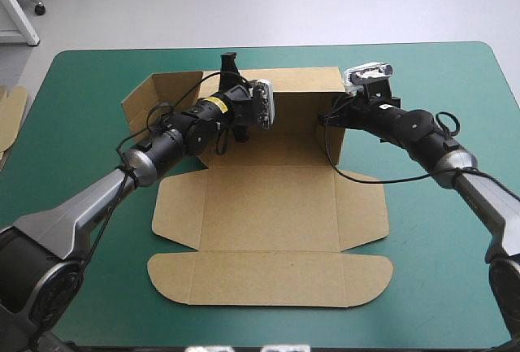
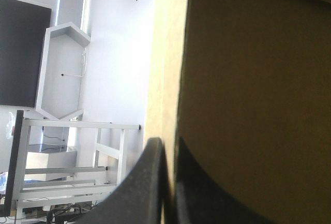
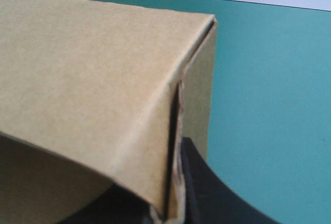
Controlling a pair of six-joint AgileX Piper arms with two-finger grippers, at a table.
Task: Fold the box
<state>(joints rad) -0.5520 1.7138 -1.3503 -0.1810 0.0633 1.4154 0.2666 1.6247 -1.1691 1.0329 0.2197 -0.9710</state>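
The brown box (image 1: 268, 206) lies mid-table with its lid and front flaps flat toward the near edge. Its back wall and right wall stand raised, and the left wall leans outward. My left gripper (image 1: 230, 67) is at the top of the back wall near its middle. In the left wrist view the gripper (image 2: 168, 149) is shut on the box (image 2: 248, 105), with the board's edge between the fingers. My right gripper (image 1: 327, 118) is at the right wall's back corner. In the right wrist view the gripper (image 3: 173, 188) is shut on the box (image 3: 88, 69), one finger on each side of the wall.
The edge of another brown board (image 1: 10, 112) shows at the table's left edge. Bare teal-green cover (image 1: 439, 230) lies right of the box and in front of it. The table's far edge runs just behind the back wall.
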